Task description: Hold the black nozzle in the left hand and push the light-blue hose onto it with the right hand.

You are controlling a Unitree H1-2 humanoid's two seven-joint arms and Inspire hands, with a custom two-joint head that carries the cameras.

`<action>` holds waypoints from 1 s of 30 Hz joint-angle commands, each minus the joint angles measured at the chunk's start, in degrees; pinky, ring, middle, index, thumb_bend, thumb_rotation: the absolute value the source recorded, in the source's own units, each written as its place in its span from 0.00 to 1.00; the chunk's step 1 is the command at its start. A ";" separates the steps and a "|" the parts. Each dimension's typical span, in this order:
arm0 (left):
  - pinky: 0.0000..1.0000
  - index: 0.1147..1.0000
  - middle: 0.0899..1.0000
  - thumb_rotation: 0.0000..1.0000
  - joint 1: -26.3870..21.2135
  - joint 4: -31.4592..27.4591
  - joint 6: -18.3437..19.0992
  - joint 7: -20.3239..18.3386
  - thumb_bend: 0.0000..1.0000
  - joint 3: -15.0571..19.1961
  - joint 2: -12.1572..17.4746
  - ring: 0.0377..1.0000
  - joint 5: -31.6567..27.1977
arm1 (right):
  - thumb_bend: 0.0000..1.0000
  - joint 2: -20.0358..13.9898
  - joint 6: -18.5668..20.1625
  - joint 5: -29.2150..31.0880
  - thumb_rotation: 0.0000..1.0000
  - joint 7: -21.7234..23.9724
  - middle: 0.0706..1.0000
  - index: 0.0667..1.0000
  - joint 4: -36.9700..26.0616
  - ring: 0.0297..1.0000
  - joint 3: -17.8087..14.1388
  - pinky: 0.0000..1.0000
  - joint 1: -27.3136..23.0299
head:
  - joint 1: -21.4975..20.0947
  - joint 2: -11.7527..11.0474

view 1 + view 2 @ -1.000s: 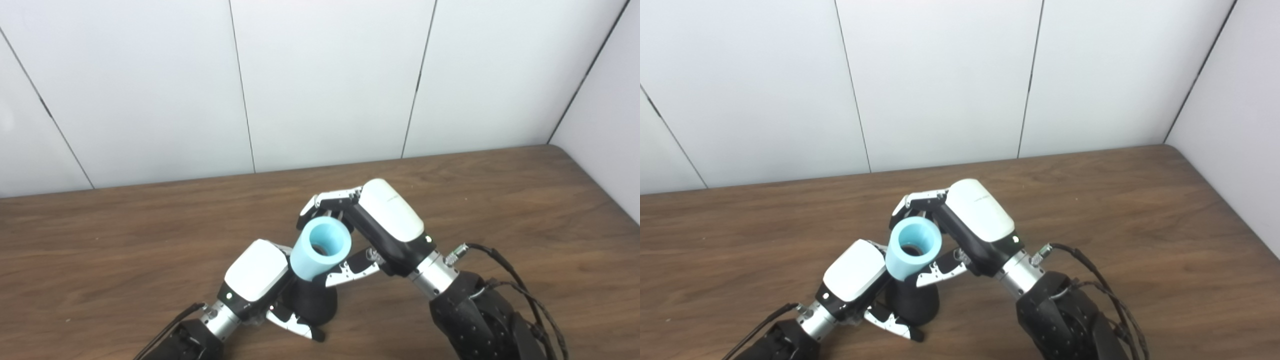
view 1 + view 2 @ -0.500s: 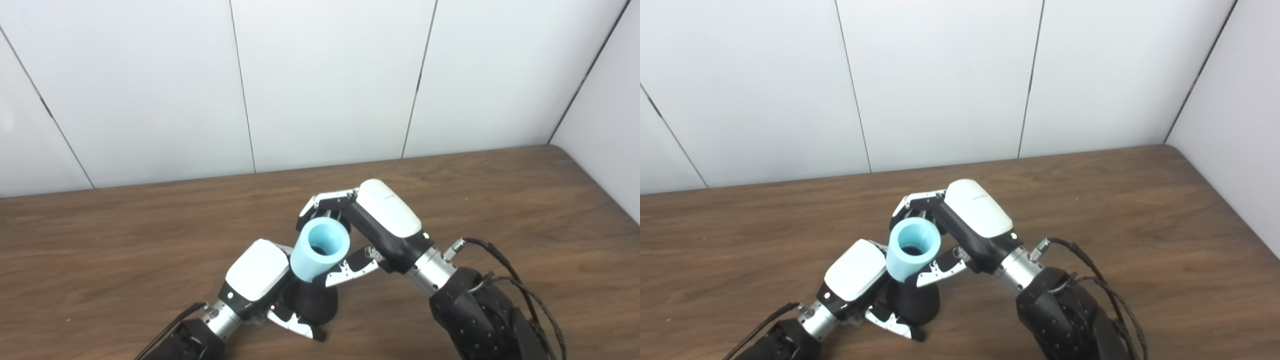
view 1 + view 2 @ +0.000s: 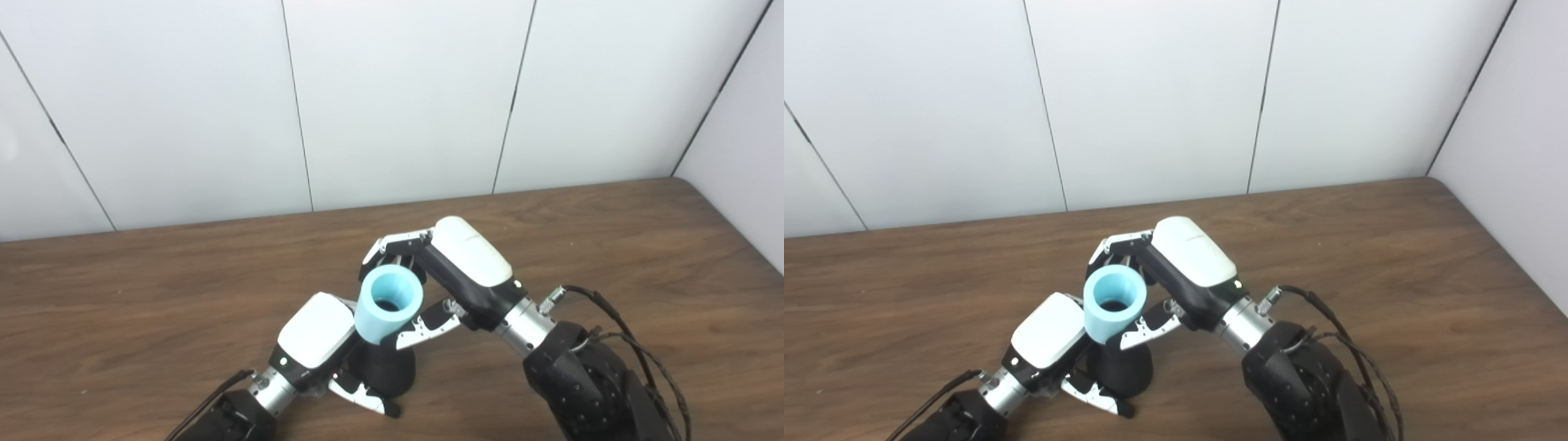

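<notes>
A black cone-shaped nozzle (image 3: 386,373) stands with its wide base on the wooden table, and my left hand (image 3: 315,340) is shut around its left side. A short light-blue hose (image 3: 387,303) sits over the nozzle's narrow top, its open end tilted up toward the camera. My right hand (image 3: 453,269) is shut on the hose, fingers wrapped behind it and thumb in front below. The nozzle's tip shows dark inside the hose bore (image 3: 1115,304).
The brown wooden table (image 3: 153,294) reaches back to white wall panels (image 3: 398,104). Its right edge runs along the side wall (image 3: 741,141). A black cable (image 3: 612,318) loops off my right wrist.
My right hand and the hose have shifted slightly left and toward the back, with the hose standing a little more upright. The left hand and nozzle stay put.
</notes>
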 commanded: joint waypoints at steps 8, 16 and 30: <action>0.24 0.48 0.38 0.00 5.12 4.76 0.38 -0.44 0.49 -3.56 -2.08 0.32 1.76 | 0.51 -0.01 3.50 -1.71 0.00 3.49 0.44 0.51 -2.41 0.34 0.44 0.24 -3.98 | 0.18 -0.08; 0.24 0.48 0.38 0.00 5.14 4.79 0.45 -0.70 0.49 -3.63 -2.01 0.32 1.34 | 0.51 -0.37 6.31 -3.01 0.00 6.57 0.43 0.52 -2.87 0.32 0.79 0.22 -5.13 | 0.10 -0.09; 0.23 0.48 0.38 0.00 5.25 4.47 0.40 -1.23 0.49 -3.59 -1.79 0.32 1.09 | 0.50 -0.74 14.44 -0.39 0.00 11.06 0.40 0.51 -3.76 0.31 -0.07 0.19 -6.11 | -0.23 -0.01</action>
